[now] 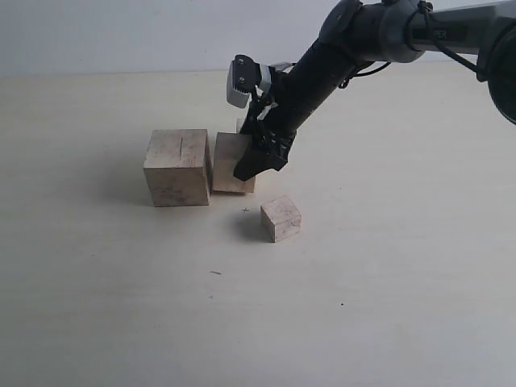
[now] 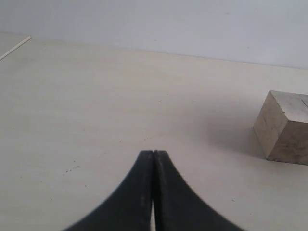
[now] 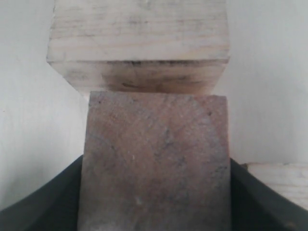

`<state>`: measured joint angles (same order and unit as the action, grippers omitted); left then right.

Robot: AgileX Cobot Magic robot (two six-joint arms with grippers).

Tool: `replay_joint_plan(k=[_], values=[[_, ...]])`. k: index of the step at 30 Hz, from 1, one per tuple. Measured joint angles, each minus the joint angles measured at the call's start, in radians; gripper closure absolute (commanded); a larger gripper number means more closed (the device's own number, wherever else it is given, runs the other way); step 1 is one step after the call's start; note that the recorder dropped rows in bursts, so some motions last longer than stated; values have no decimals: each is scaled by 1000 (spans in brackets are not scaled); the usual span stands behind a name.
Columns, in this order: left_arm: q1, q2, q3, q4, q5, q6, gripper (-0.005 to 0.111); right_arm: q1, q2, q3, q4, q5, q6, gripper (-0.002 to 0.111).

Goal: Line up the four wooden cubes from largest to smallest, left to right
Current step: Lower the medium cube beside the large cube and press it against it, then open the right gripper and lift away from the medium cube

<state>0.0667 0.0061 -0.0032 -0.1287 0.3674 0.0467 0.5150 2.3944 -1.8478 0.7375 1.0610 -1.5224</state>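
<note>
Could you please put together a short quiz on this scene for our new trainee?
1. True or false: the left gripper is shut with nothing in it.
2. Fill in (touching / apart): in the exterior view, the small pale wooden cube stands ___ from the largest pale wooden cube.
3. Which block sits between the jaws of the right gripper? A) the largest cube; B) the small cube; C) the mid-sized pale wooden cube beside the largest one.

Key: 1 true; 2 apart; 3 C.
</note>
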Motion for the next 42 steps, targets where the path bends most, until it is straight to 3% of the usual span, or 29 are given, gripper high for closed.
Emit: replay_joint_plan(k=[12, 15, 29, 42], values=[[0, 0, 0, 0, 0, 0, 107, 0, 0, 0, 0, 0, 0, 56], [0, 0, 0, 0, 0, 0, 107, 0, 0, 0, 0, 0, 0, 48], [0, 0, 0, 0, 0, 0, 107, 0, 0, 0, 33, 23, 4, 33], [0, 0, 0, 0, 0, 0, 107, 0, -20, 0, 37, 40, 20, 32]])
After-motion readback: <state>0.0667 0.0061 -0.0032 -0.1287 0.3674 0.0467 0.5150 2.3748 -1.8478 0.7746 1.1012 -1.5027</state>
